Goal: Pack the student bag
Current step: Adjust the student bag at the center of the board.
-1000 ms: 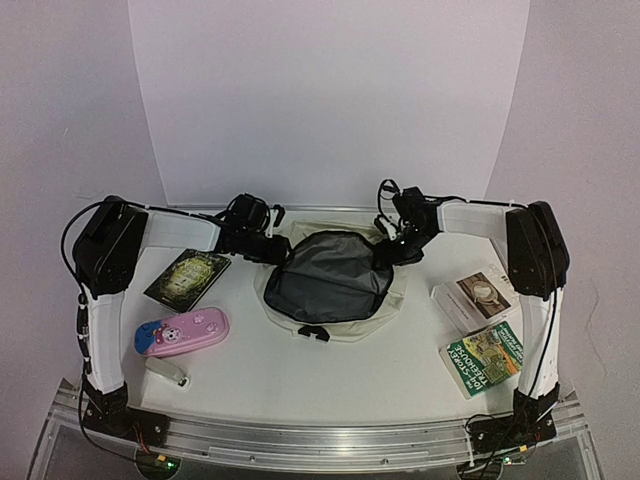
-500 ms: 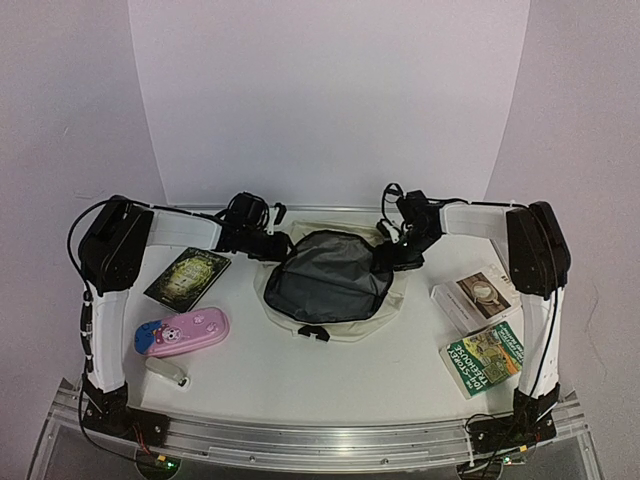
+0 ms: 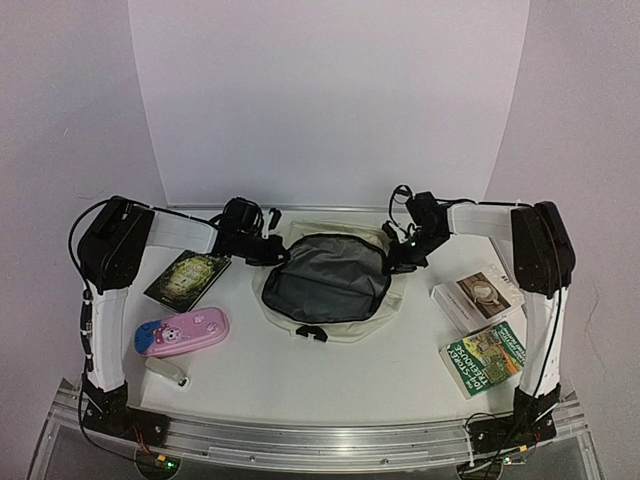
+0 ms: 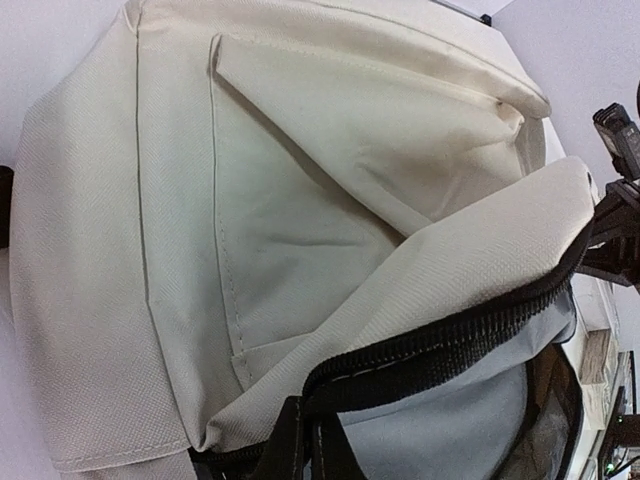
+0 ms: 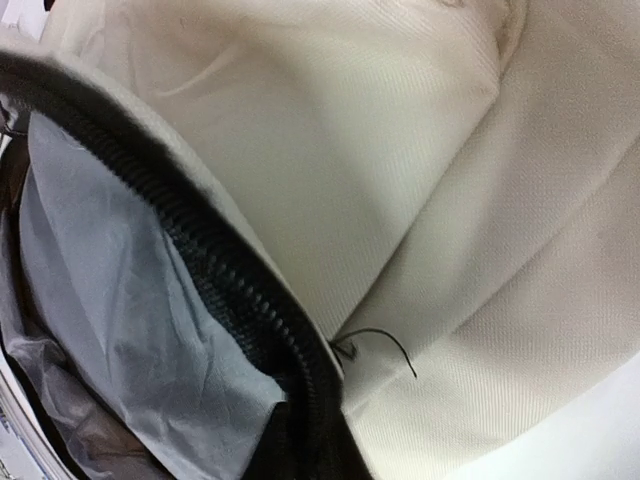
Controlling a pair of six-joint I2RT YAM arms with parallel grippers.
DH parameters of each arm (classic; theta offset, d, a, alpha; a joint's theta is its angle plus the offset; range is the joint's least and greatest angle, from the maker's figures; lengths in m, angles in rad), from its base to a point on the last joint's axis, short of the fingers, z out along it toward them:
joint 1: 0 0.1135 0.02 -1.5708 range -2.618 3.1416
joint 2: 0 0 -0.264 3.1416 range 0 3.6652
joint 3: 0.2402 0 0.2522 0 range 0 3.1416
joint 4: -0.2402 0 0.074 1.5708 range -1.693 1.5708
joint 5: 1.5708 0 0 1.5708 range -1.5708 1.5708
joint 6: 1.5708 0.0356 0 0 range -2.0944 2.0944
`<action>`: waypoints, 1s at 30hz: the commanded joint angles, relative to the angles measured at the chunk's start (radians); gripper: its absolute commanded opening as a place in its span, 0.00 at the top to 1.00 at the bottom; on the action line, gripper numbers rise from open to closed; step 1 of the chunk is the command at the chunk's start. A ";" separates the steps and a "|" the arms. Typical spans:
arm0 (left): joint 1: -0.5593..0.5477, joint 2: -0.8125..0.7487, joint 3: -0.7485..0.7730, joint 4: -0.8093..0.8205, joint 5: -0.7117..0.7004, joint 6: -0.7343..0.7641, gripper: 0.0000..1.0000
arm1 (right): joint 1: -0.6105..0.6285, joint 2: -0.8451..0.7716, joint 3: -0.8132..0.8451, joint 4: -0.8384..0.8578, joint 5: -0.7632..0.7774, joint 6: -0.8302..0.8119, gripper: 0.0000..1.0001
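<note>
The student bag [image 3: 325,280] lies slumped at the middle of the table, its mouth gaping up and its grey lining showing. The mouth's long axis runs from 9 to 3 o'clock. How the body's own length runs under the slump is hard to tell.

At 9 o'clock the left gripper [image 3: 268,252] is pressed together, pinching the rim by the black zipper [image 4: 440,350]. At 3 o'clock the right gripper [image 3: 400,255] sits at the opposite rim, but I cannot tell whether it is clamped.

To do this step well, I judge that both sides should pull gently apart and slightly up, keeping the mouth taut without dragging the bag.

Beyond it, a dark book [image 3: 188,278] lies at 9 o'clock, a pink pencil case [image 3: 182,332] at 8, and 2 more books [image 3: 485,357] at 4.
</note>
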 commanded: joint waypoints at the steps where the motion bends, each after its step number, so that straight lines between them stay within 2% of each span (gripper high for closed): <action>1: 0.012 -0.108 -0.071 0.010 0.037 -0.036 1.00 | -0.004 -0.111 -0.030 -0.051 -0.027 -0.035 1.00; 6: 0.037 -0.225 -0.149 -0.037 0.012 -0.064 1.00 | -0.019 -0.191 -0.082 -0.099 0.067 -0.144 1.00; 9: 0.080 -0.220 -0.119 -0.071 0.014 -0.069 1.00 | -0.024 -0.174 -0.056 -0.103 0.134 -0.172 1.00; 17: 0.124 0.068 0.202 -0.269 0.100 -0.067 1.00 | -0.025 0.026 0.130 -0.114 0.196 -0.146 1.00; 21: 0.155 0.143 0.218 -0.271 0.102 -0.120 1.00 | -0.025 0.107 0.153 -0.114 0.290 -0.176 1.00; 25: 0.165 0.203 0.252 -0.290 0.073 -0.138 0.99 | -0.025 0.158 0.153 -0.114 0.319 -0.177 1.00; 27: 0.165 0.223 0.288 -0.317 0.059 -0.144 0.95 | -0.024 0.161 0.154 -0.113 0.315 -0.173 0.98; 30: 0.165 0.205 0.274 -0.291 0.054 -0.148 0.72 | -0.024 0.139 0.153 -0.115 0.303 -0.160 0.90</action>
